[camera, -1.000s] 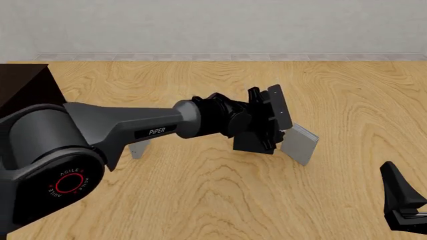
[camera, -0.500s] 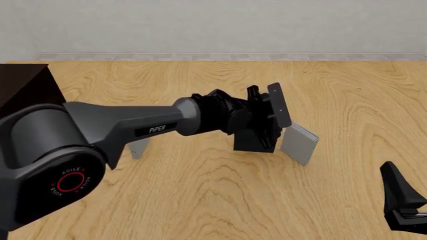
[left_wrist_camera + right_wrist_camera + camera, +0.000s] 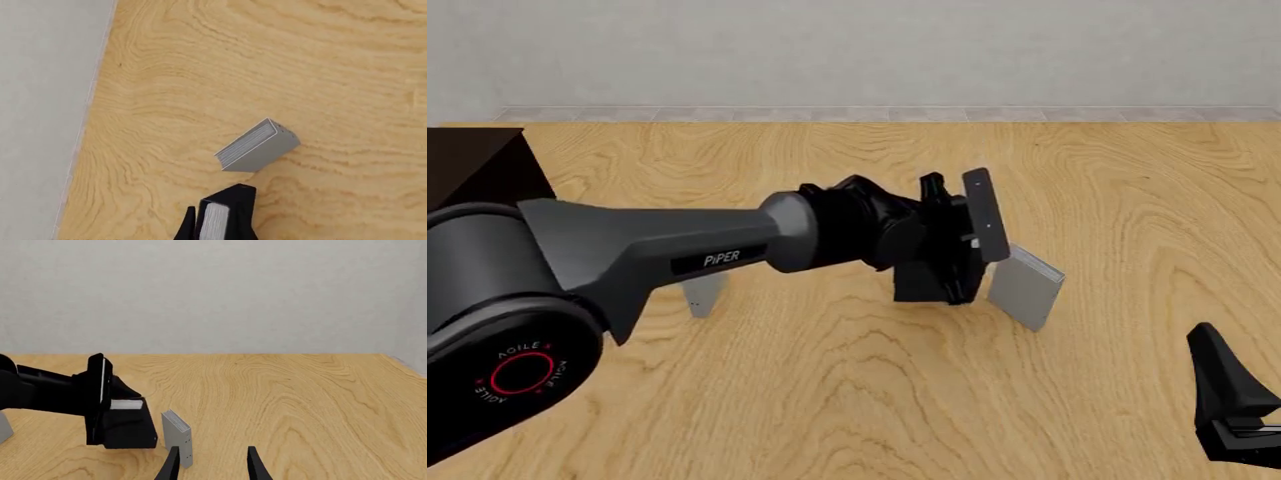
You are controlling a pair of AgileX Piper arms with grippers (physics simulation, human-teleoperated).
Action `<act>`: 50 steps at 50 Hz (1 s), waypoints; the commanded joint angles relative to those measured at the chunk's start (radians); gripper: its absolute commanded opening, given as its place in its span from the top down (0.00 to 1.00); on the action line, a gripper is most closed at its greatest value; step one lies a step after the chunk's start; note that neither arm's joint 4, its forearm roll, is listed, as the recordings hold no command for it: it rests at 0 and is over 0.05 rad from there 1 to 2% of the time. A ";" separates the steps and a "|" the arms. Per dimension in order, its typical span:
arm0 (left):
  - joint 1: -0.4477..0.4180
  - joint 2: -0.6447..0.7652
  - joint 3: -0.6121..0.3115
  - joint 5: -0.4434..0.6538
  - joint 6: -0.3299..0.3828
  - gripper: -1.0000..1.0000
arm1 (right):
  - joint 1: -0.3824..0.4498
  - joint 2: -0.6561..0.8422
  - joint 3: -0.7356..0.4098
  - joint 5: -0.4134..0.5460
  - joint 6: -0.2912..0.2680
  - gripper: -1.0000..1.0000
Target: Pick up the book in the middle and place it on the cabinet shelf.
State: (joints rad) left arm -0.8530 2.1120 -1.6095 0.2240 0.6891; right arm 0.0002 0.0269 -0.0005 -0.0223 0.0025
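1. Hidden or cut off: in the front view the left arm's wrist covers most of the book (image 3: 934, 280); only its black lower part shows below the left gripper (image 3: 950, 262). The cabinet shelf (image 3: 481, 165) is cut by the left edge, with one dark corner visible. The left grey book (image 3: 705, 295) is largely behind the left forearm. The right gripper (image 3: 1234, 405) shows only at the lower right corner.
2. Change from earlier frames: the left arm's shoulder housing sits lower and further left in the front view than a second ago, and the forearm runs flatter. The book appears slightly raised and pulled toward the arm, though the shift is small.
3. Left arm pose: it reaches forward and right across the table (image 3: 827, 400), gripper fingers clamped on the book, whose white page edge shows between them in the left wrist view (image 3: 215, 220).
4. Book position: mid-table, just beside the right grey book (image 3: 1025, 288), which stands tilted.
5. Right arm pose: low near the table edge, fingers (image 3: 172, 466) spread apart, grasping nothing.
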 commanded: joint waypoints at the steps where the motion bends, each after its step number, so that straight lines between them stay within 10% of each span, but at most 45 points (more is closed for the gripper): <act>1: 0.038 -0.009 0.046 0.021 0.013 1.00 | 0.000 -0.001 0.000 0.000 0.000 0.00; 50: 0.023 -0.161 0.158 0.073 0.015 1.00 | 0.000 0.000 0.000 0.000 0.000 0.00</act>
State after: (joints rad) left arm -0.8307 1.9907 -1.4655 0.2893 0.6919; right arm 0.0001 0.0269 -0.0005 -0.0223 0.0025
